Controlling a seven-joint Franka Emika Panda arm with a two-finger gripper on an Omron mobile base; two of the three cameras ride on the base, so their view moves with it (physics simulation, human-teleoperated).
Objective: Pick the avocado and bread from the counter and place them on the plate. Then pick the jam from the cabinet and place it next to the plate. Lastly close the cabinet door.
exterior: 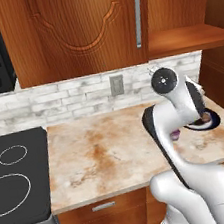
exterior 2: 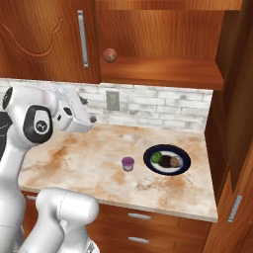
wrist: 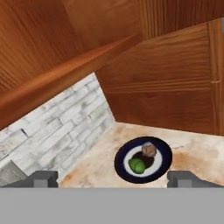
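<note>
- avocado point(exterior 2: 156, 157) and bread point(exterior 2: 174, 161) both on the plate point(exterior 2: 166, 168), side by side, avocado on the plate's left half in right base view, bread on the right half
- hand view: avocado point(wrist: 137, 166) in front, bread point(wrist: 148, 150) just behind it, both on the white centre of the plate point(wrist: 162, 153)
- plate sits on the table point(exterior 2: 89, 158) near its right end, close to the wooden side wall
- jam point(exterior 2: 128, 163) upright on the table just left of the plate, close but not touching; in left base view a bit of purple point(exterior: 175, 135) shows past the arm
- cabinet point(exterior 2: 163, 69) door open, shelf visible, reddish-brown ball point(exterior 2: 109, 55) on the shelf near its left end
- hand point(wrist: 112, 178) above the table, well apart from the plate, fingers spread wide, holding nothing
- stovetop point(exterior: 16, 173) at the left end of the table
</note>
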